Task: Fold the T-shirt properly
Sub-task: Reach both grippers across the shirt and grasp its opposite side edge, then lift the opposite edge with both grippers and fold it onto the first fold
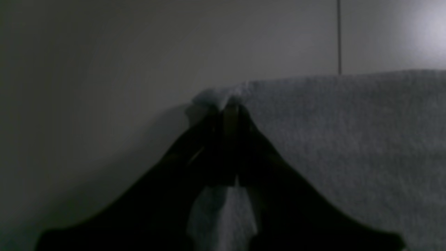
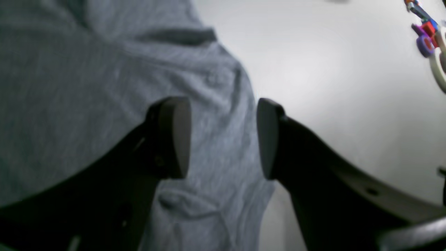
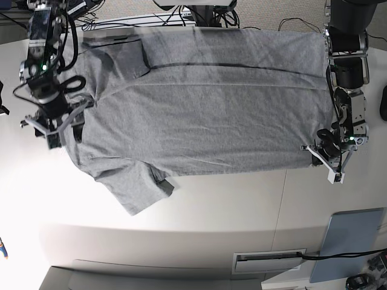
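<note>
while the t-shirt lies spread flat on the white worktop, its long axis runs across the base view, neck end at that view's left and hem at its right. the left gripper is pinched closed on a hem corner. the right gripper stands apart, jaws wide, held well above the shirt's edge by the shoulder. plain grey side up; no lettering readable.
</note>
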Controlling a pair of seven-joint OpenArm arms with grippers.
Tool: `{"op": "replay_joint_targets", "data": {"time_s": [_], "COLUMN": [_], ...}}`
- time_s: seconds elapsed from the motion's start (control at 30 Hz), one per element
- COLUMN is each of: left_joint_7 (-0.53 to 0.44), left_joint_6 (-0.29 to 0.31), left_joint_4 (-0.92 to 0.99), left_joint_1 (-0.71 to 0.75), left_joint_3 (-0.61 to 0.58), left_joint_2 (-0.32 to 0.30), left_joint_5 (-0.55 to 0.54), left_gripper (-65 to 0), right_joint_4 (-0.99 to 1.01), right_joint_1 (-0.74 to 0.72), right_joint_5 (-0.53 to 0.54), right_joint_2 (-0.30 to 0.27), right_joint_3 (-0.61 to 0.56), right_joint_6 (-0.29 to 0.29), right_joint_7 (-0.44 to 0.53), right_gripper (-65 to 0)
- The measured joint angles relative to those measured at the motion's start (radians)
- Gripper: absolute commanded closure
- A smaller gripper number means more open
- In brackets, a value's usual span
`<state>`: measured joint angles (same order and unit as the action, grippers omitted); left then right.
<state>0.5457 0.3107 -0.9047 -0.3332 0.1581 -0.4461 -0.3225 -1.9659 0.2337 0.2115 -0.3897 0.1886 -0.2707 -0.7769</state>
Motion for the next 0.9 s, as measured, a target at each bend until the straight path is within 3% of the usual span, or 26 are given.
{"op": "replay_joint_targets", "data": {"time_s": [0.1, 0.37, 0.57, 0.9], "left_joint_7": [0.005, 0.011, 0.011, 0.017], "left_joint_6": [0.0, 0.0, 0.0, 0.0], "left_joint_4": [-0.001, -0.003, -0.004, -0.004], "left_joint_1": [0.0, 0.0, -0.003, -0.003], "left_joint_3": [0.0, 0.0, 0.0, 0.0], "left_joint_2": [0.0, 0.003, 0.009, 0.009], "left_joint_5": [0.0, -0.001, 0.0, 0.0], "left_gripper": [0.0, 0.0, 0.0, 0.0], "right_joint_4": [0.097, 0.462, 0.773, 1.105], "right_joint_1": [-0.072, -0.376, -0.604, -0.803], "right_joint_5": [-0.001, 0.051, 0.044, -0.021], "right_joint_2": [0.0, -0.004, -0.005, -0.008], "right_joint_3": [0.0, -0.012, -0.145, -0.314], "right_joint_6": [-0.008, -0.103, -0.163, -0.146], "right_joint_7": [-0.006, -0.059, -0.083, -0.076], "right_gripper": [-30.2, -30.2, -30.2, -30.2]}}
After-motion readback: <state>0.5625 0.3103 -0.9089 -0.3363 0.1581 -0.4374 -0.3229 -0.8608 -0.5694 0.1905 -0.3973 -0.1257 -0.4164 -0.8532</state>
